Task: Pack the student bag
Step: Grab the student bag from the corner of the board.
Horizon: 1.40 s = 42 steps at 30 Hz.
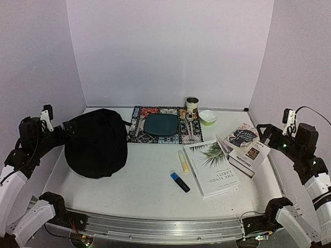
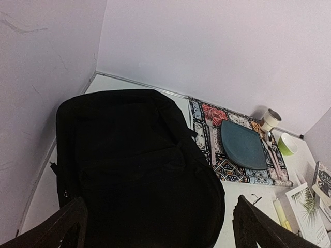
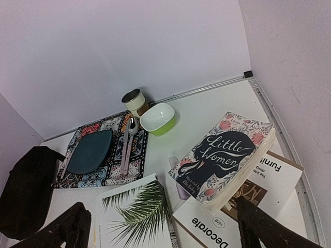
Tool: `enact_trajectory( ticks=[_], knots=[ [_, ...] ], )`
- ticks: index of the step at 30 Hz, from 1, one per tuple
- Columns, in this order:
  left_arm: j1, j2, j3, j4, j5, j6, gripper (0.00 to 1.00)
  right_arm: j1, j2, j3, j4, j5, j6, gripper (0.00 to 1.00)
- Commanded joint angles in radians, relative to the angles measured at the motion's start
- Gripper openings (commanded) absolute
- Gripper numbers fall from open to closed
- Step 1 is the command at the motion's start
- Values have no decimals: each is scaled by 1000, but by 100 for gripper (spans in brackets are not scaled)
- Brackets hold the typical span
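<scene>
The student bag is a large black backpack lying on the left of the table, and no opening shows. It fills the left wrist view and shows at the left edge of the right wrist view. My left gripper is open and empty, hovering over the bag's left rear edge with its fingers spread wide. My right gripper is open and empty above the stacked books at the right, its fingers wide apart.
A white palm-leaf book, "Little Women" and a "Decorate" book lie at the right. A yellow highlighter and a blue marker lie mid-table. At the back are a patterned placemat with a blue plate and cutlery, a cup and a green bowl.
</scene>
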Motion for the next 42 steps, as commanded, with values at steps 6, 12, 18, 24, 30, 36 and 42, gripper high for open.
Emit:
enact_trajectory(
  ticks=[6,12,18,24,30,36,42],
  knots=[
    [-2,263,61,-29,76,-114,99,-4,56,44,35,-87,6,98],
    [0,358,77,-109,-117,-273,90,-4,83,48,48,-142,14,98],
    [34,446,57,-148,-243,-392,83,-4,79,17,62,-186,33,98],
    [41,479,92,-215,-353,-421,89,-4,80,14,63,-225,33,98],
    [43,555,62,-195,-301,-437,87,-3,92,-1,91,-264,39,98],
    [44,610,45,-149,-180,-439,71,3,115,-25,147,-307,65,98],
    [43,545,19,-135,-54,-470,24,59,153,-33,200,-315,99,98]
  ],
)
